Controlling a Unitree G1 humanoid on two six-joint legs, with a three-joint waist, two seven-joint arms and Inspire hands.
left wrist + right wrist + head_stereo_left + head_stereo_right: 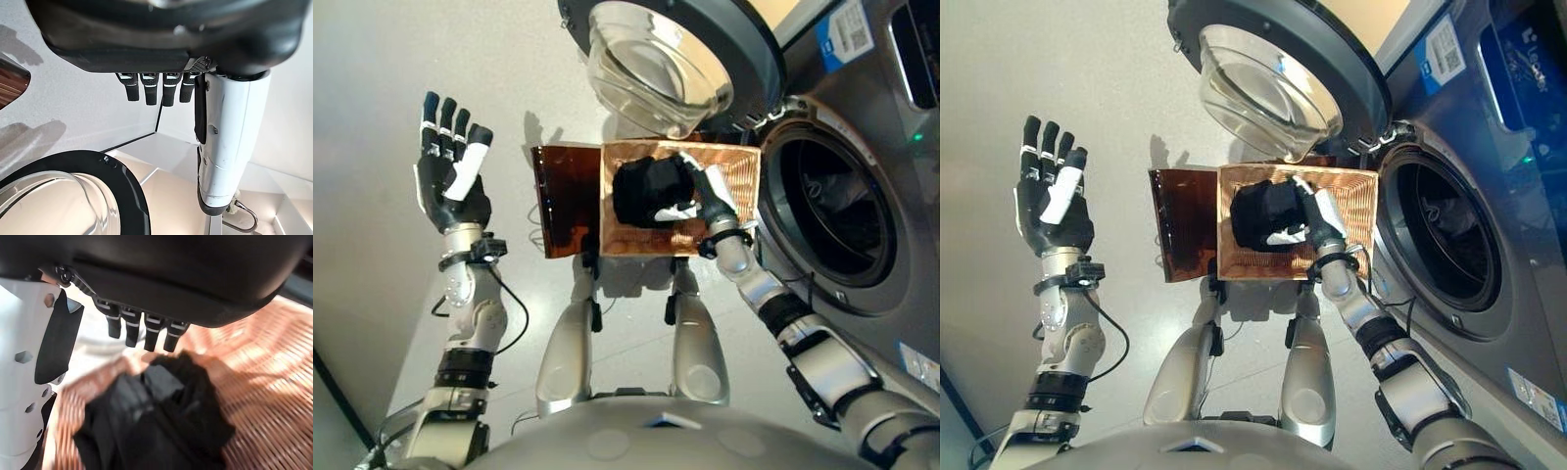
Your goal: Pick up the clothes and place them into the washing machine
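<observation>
Right hand (pixel 1317 220): my fingers (pixel 146 333) reach forward, only slightly bent, over the black clothes (pixel 646 191). In the right wrist view their tips hang just above the dark fabric with a gap showing, so I read them as released, not grasping; the white-covered thumb (pixel 24 367) stands apart at the side.

Clothes: a single crumpled black bundle lying inside the basket (pixel 744 181), toward its left half. In the head views my hand overlaps the bundle's right edge.

Basket: copper-coloured, woven, rectangular, standing on a glossy dark brown stand directly before me. The stand's top shows at its left side.

Washing machine (pixel 1489 127): grey, front-loading, just beside the basket on my right. Its drum opening (pixel 837 211) is dark and uncovered. The round door (pixel 661 59), black-rimmed with a clear glass bowl, is swung open and overhangs the basket's far edge.

Left hand (pixel 450 171): raised well apart on the left above bare floor, palm toward the camera, fingers (pixel 146 88) straight and spread, holding nothing. Its wrist view looks past them to the door's rim (pixel 127 186).
</observation>
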